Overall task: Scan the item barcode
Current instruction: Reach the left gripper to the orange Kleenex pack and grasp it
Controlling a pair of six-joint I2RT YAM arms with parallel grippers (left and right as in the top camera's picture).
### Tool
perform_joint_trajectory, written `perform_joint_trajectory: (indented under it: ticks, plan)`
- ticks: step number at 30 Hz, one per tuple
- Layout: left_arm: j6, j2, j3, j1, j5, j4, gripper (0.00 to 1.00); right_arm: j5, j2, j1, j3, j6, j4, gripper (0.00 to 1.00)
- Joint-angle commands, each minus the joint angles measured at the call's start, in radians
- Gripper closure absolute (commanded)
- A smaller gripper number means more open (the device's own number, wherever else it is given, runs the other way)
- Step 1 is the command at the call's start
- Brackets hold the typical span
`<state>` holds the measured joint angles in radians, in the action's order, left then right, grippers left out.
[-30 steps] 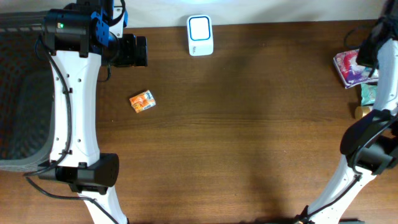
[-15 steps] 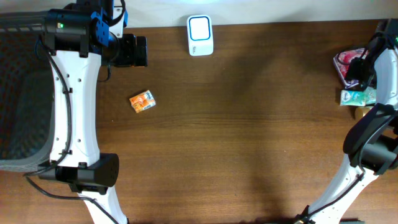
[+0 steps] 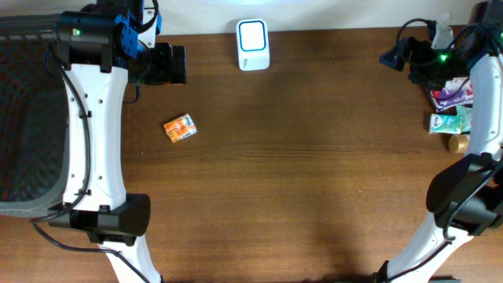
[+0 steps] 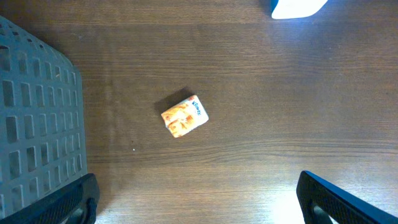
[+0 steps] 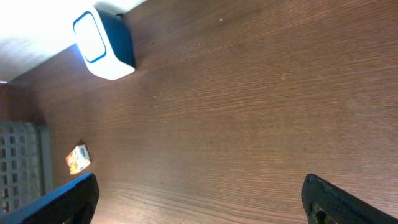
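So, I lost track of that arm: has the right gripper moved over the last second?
Yes. Overhead, the right gripper has swung left, away from the packets at the right edge, toward the white scanner.

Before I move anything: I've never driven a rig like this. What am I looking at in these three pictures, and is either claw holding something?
You have two white robot arms at a brown table, each ending in a two-finger gripper. The wide picture is from a fixed camera overhead. The other two come from cameras on the wrists; the dark shapes in their bottom corners are that gripper's own fingers. The left gripper and the right gripper both stand open and hold nothing. On the table lie a small orange packet, a white scanner at the far edge, and a few packets bunched at the right edge. A grey mesh basket sits at the left.
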<state>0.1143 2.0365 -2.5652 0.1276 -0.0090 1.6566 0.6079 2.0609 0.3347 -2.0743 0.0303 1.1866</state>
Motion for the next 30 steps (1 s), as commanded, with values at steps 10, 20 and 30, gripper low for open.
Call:
perform_joint_trajectory:
  ticks: [10, 20, 30]
  plan:
    - [0.005, 0.000, -0.001, -0.003, 0.123, -0.076, 0.01, -0.064, -0.004, -0.001, -0.010, 0.005, 0.006, 0.01]
    - [-0.134, 0.129, 0.116, 0.129, -0.069, -0.001, 0.10, -0.064, -0.004, -0.001, -0.010, 0.005, 0.006, 0.01]
    - [-0.227, 0.193, 0.531, 0.132, -0.350, -0.353, 0.27, -0.064, -0.004, -0.001, -0.010, 0.005, 0.006, 0.01]
